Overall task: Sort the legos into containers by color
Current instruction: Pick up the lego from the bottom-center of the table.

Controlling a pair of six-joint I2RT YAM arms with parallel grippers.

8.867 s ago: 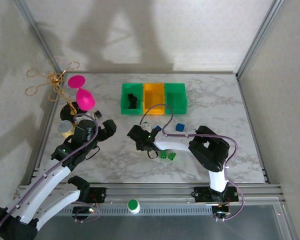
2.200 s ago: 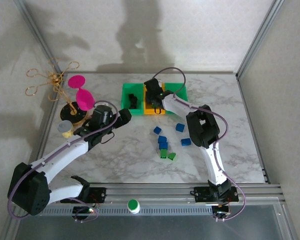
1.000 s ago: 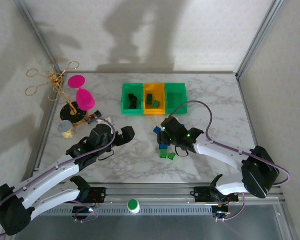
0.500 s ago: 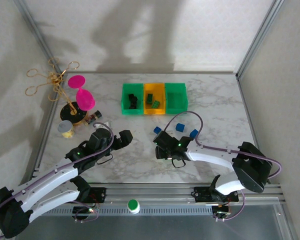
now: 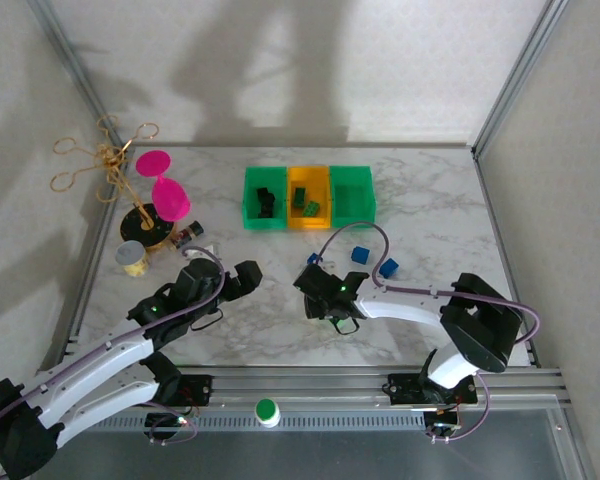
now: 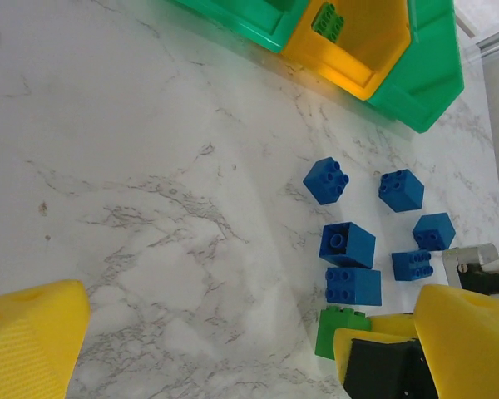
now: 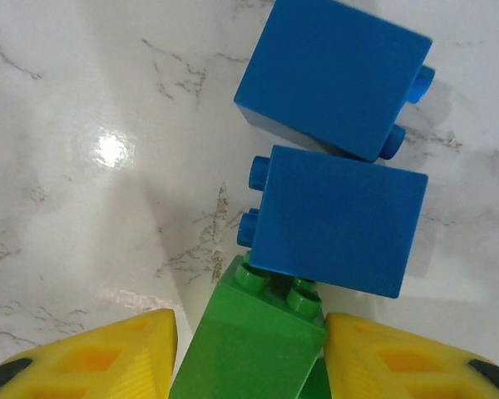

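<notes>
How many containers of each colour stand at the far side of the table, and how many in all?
Green bins: 2
Orange-yellow bin: 1
Total: 3

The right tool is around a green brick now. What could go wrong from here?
1. The green brick between the right tool's fingers touches a blue brick at its studs; lifting may drag or tip that one.
2. Green bricks already lie in the orange-yellow bin, between two green bins; the brick may land in the wrong one.
</notes>
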